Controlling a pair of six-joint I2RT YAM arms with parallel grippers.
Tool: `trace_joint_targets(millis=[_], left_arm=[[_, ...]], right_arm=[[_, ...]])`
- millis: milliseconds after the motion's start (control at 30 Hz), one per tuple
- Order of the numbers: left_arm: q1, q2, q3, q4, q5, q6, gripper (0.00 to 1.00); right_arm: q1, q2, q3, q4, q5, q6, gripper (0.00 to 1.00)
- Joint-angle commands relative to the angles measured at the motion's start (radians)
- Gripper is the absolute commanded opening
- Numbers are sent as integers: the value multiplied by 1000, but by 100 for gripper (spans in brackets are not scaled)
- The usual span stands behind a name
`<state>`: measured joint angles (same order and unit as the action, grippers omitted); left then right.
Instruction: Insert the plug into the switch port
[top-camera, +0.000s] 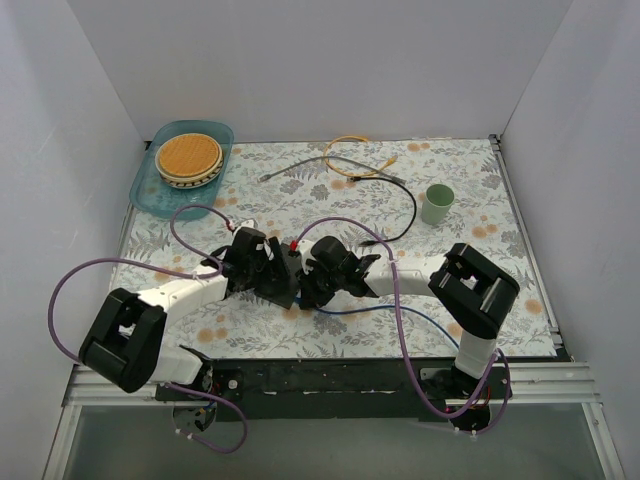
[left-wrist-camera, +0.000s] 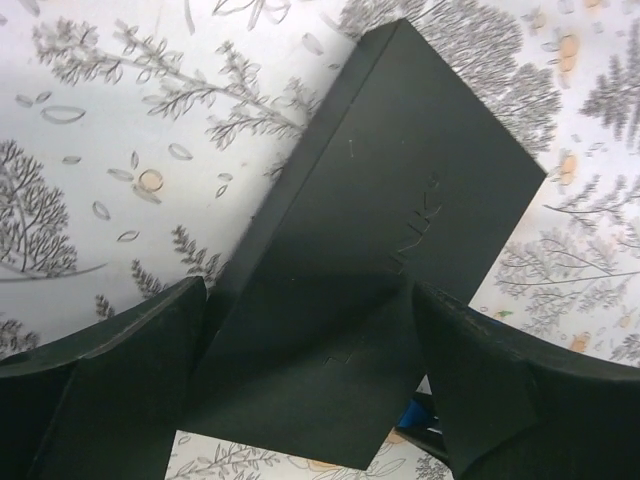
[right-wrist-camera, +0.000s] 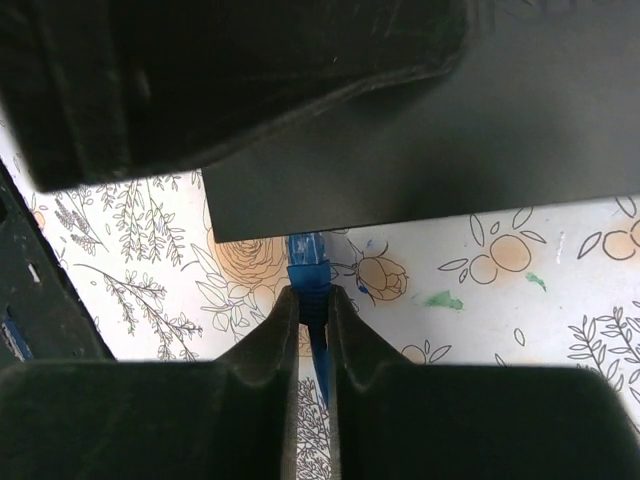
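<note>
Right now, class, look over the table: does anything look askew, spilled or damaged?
Nothing spilled or damaged. The switch lies skewed between the left claw's open fingers, not square to them. Loose cables sprawl in a tangle beyond the arms.

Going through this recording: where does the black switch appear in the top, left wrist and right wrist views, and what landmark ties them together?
Top external: the switch lies near the centre, slightly left and below the middle.
Left wrist: it fills the middle of the picture, running diagonally.
Right wrist: its upper face and edge span the upper right.
Shared landmark: the blue cable meeting the switch's edge.
</note>
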<state>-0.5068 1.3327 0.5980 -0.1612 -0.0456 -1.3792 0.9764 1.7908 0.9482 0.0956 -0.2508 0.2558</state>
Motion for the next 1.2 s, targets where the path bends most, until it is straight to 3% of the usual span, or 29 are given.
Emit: trace_joint_targets(millis=[0,133,500,700,733,833,933,1167], left_arm=[[-67,20,74,-138,147,-107,85],[-55,75,132,-159,124,-83,89],[-45,138,172,-162,58,-61,98],[-38,138,232,-216,-16,-27,98],[-36,135,250,-224,-28,-18,98],[-32,123,278,-250,-45,-9,98],[-26,94,307,-261,-59,9,98],[-19,37,365,-278,-69,89,98]], right_arm=[[-10,22,52,260,91,-10,21],[-8,24,55,234,79,-15,29],[-8,7,31,213,-2,-35,36],[-8,-11,35,159,-10,-64,53],[-8,-28,31,155,-1,-70,62],[-8,-76,3,147,47,-85,75],[-8,-116,3,107,85,-112,81],[-34,-232,29,7,156,-135,83]])
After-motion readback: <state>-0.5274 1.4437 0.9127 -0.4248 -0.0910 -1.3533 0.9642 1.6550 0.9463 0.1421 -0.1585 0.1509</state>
